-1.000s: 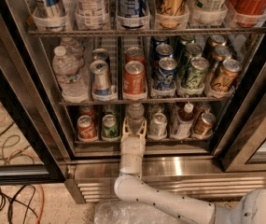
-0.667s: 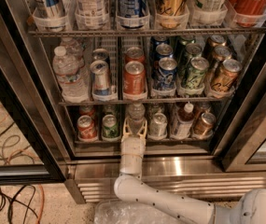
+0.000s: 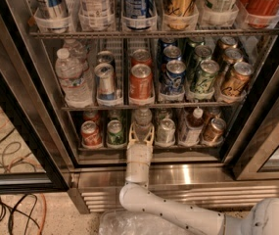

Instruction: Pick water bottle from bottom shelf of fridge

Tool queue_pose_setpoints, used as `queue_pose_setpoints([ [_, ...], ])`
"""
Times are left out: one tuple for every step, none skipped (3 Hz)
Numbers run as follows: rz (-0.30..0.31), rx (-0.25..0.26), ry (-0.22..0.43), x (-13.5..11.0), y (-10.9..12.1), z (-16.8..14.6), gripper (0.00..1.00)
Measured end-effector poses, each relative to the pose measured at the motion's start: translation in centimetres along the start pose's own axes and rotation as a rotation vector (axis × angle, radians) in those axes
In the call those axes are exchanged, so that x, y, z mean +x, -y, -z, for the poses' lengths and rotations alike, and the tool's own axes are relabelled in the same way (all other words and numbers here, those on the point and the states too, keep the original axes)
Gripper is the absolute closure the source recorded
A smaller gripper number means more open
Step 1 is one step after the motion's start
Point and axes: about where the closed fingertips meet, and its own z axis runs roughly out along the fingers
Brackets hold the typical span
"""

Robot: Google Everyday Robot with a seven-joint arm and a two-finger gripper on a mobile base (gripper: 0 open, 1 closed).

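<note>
The fridge (image 3: 188, 173) stands open in front of me. On its bottom shelf (image 3: 100, 149) the water bottle (image 3: 142, 118), small, clear and ribbed, stands in the middle lane. My gripper (image 3: 141, 135) reaches in from below at the shelf's front edge. Its pale fingers (image 3: 131, 134) sit on either side of the bottle's lower body, closed against it. The bottle stands upright on the shelf. My white arm (image 3: 138, 165) runs down over the steel sill.
Cans stand in the lanes left (image 3: 90, 133) and right (image 3: 166, 130) of the bottle. A white-capped bottle with an amber neck (image 3: 193, 126) is further right. The middle rack (image 3: 144, 103) sits low above. Larger bottles (image 3: 71, 80) stand upper left. Cables (image 3: 7, 146) lie on the floor.
</note>
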Motion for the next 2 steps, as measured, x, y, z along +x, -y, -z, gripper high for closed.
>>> queue_pose_setpoints([
  [-0.004,-0.003,-0.002,0.04,-0.29,0.10,1.00],
  [-0.004,-0.003,-0.002,-0.14,-0.31,0.05,1.00],
])
